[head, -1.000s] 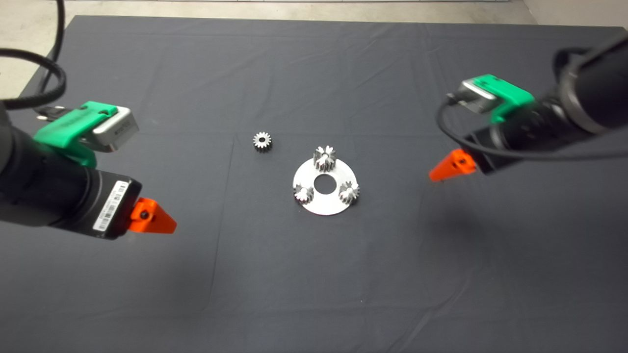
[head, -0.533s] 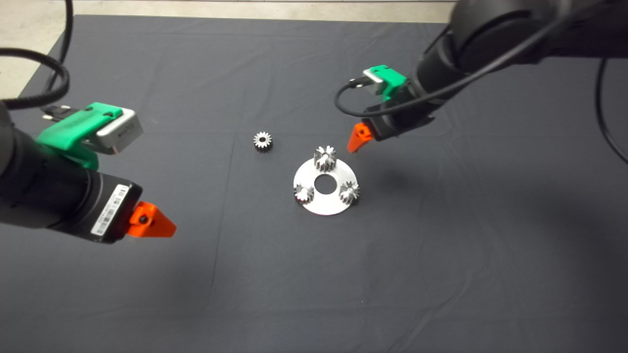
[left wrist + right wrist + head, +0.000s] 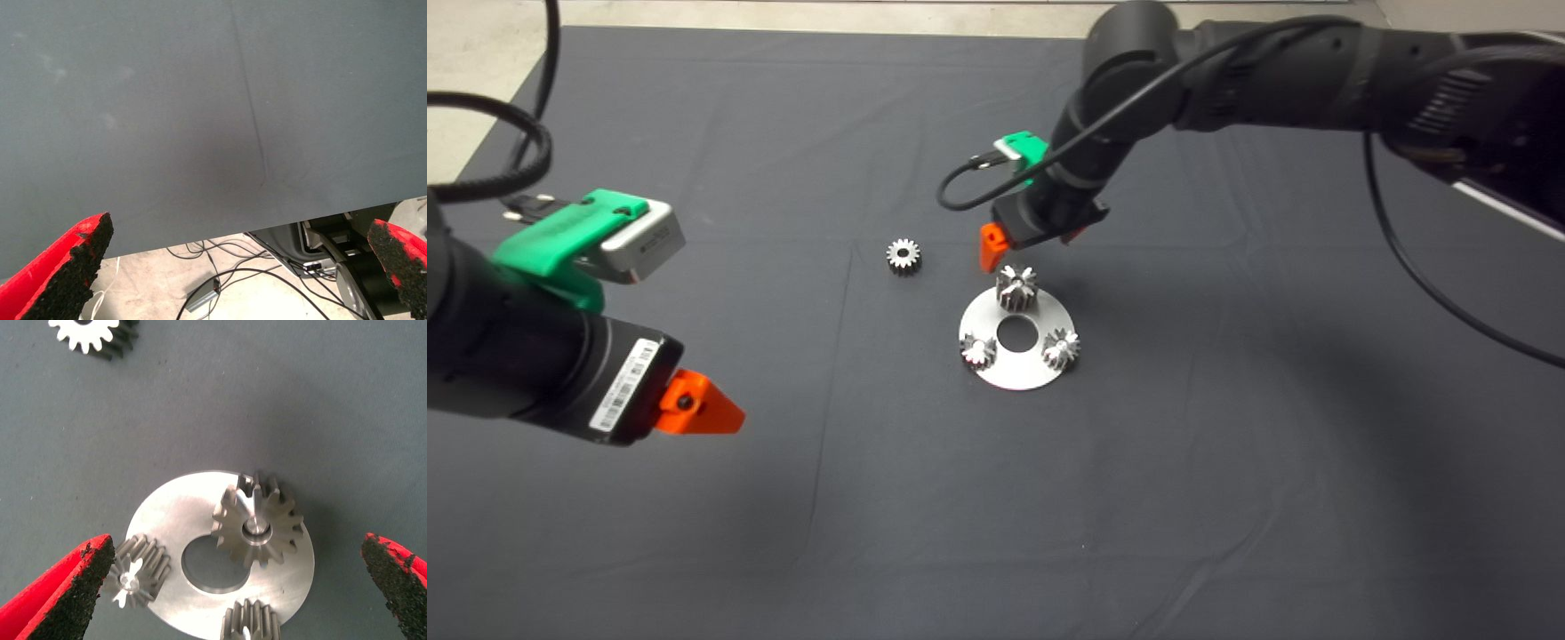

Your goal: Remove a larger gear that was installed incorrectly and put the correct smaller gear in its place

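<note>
While right gripper (image 3: pixel 233 580) hangs wide open, empty, above larger gear (image 3: pixel 259 527) at plate's (image 3: pixel 1023 369) 12 o'clock, removal pending: descend, straddle, close.

Left gripper (image 3: pixel 233 267) open, empty, idle.

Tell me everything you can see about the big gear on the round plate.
The larger gear is dark steel with slanted teeth, a shiny star-like top face and a bright pin in its centre. It stands upright on the silvery plate, beside the plate's centre hole. The open right gripper hovers above it; nothing grips it.

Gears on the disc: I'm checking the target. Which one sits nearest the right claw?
The larger gear, widest of three, directly below the right claw.
</note>
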